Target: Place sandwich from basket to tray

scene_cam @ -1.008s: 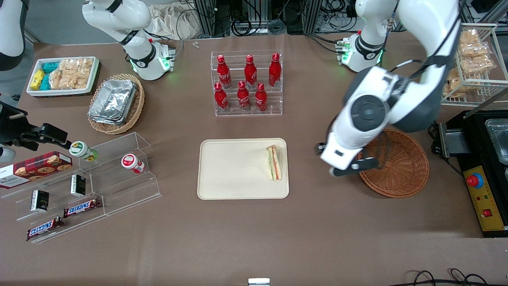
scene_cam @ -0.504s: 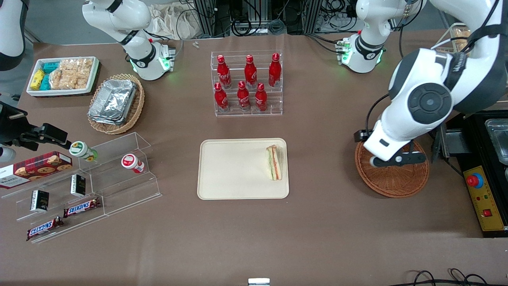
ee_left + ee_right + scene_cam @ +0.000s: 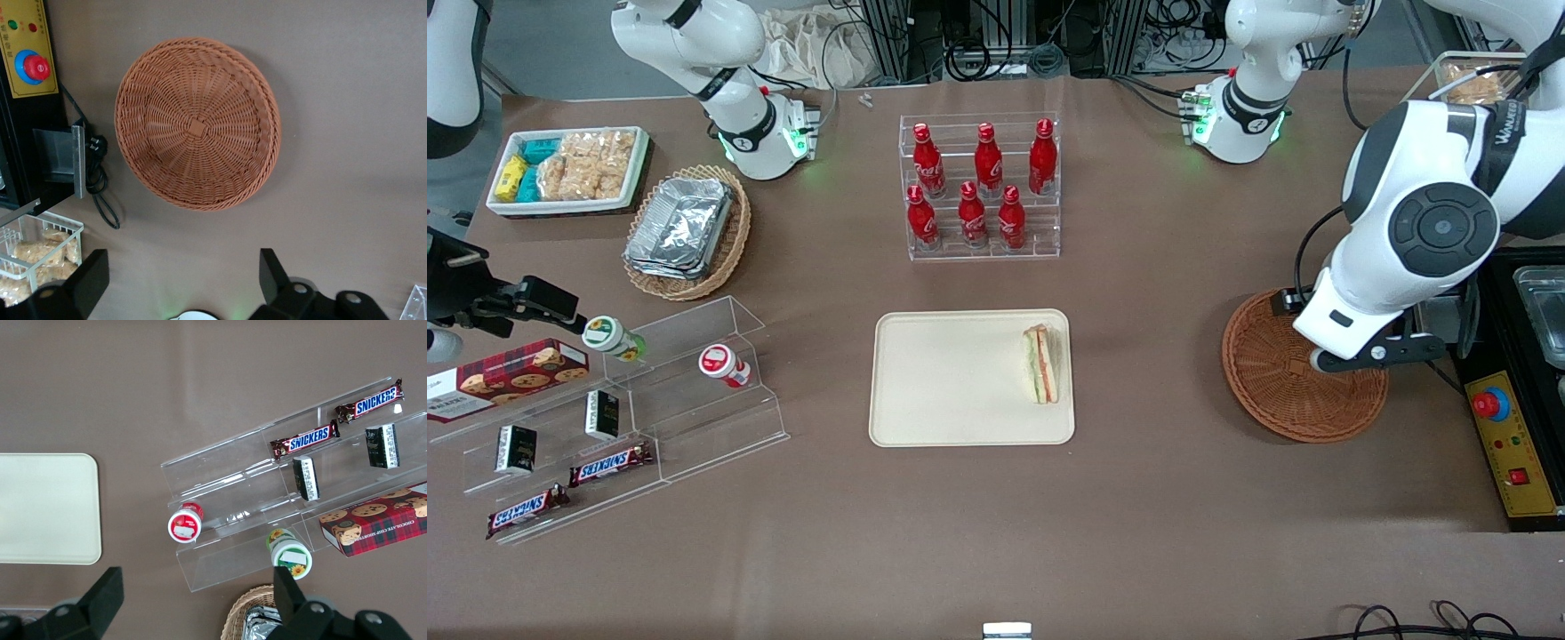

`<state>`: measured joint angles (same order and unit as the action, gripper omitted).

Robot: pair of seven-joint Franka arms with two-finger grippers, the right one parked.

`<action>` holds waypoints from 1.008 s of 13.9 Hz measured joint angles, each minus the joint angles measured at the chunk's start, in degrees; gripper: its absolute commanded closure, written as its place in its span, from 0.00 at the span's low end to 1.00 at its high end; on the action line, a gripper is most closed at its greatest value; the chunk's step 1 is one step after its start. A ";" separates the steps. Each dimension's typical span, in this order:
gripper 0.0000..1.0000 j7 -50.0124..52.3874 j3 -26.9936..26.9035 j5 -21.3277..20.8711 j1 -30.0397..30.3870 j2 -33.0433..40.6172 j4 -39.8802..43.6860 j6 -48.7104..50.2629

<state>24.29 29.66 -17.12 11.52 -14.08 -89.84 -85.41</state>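
SNICKERS on two candy bars (image 3: 305, 439) in the clear rack, WANDERCO-like lettering on the working arm (image 3: 1508, 118)

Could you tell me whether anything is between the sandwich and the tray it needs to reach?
Nothing is: the sandwich already lies on the tray. The basket is empty, and the open gripper hangs above it.

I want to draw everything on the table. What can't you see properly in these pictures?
1. Front view: the left arm, with its jaws open over the basket rim, hides part of the basket.
2. Front view: the sandwich on the tray is too small to name its filling.
3. Right wrist view: the picture's edge cuts off most of the foil-tray basket.
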 measured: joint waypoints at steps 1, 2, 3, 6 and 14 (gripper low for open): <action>0.00 -0.05 0.00 0.00 0.00 0.03 0.00 0.12; 0.00 -0.07 0.00 0.00 0.00 0.03 0.00 0.12; 0.00 -0.08 -0.01 0.00 0.00 0.03 0.00 0.12; 0.00 -0.08 -1.23 0.82 -0.10 0.03 -0.02 -0.18; 0.00 -10.24 -23.03 10.89 -10.74 2.85 0.29 -1.70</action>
<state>14.05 6.63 -6.24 0.78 -11.23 -89.56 -87.12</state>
